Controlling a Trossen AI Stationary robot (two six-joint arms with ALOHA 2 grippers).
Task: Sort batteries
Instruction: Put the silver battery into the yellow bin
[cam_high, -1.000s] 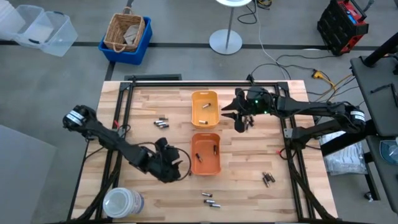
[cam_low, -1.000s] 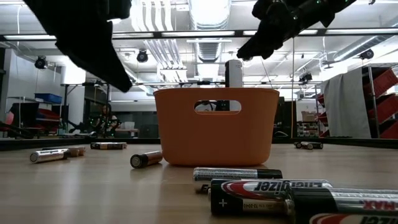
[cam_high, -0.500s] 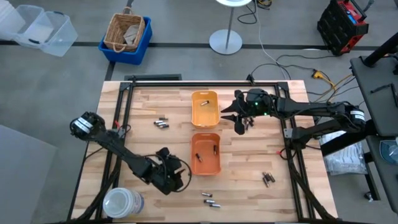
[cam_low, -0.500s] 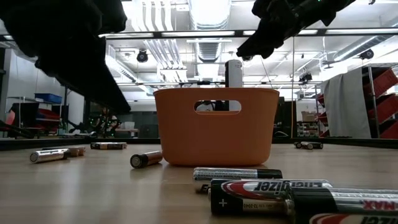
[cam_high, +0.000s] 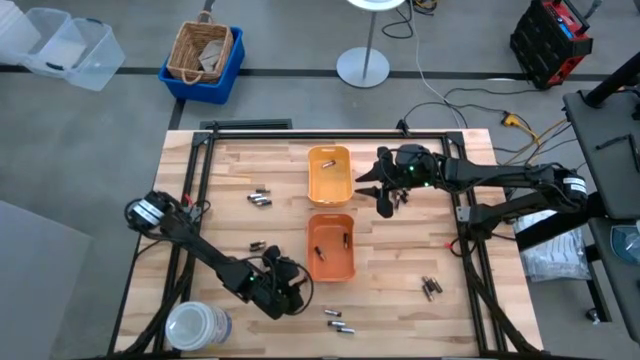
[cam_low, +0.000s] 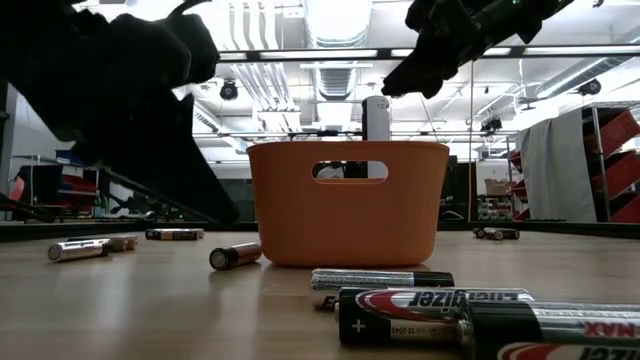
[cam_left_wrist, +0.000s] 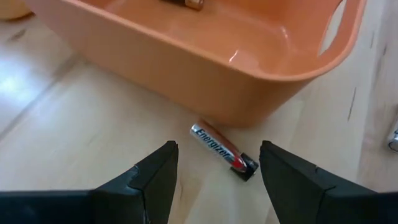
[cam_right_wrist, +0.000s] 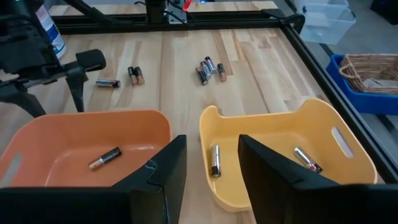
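The left pincer (cam_left_wrist: 214, 165) hangs low beside the orange tray (cam_left_wrist: 205, 56), fingers spread wide around a battery (cam_left_wrist: 222, 151) lying on the desk (cam_left_wrist: 81, 130) just by the tray wall (likely to grab it); the right pincer (cam_high: 385, 187) waits, spread, beside the yellow tray (cam_high: 329, 175)
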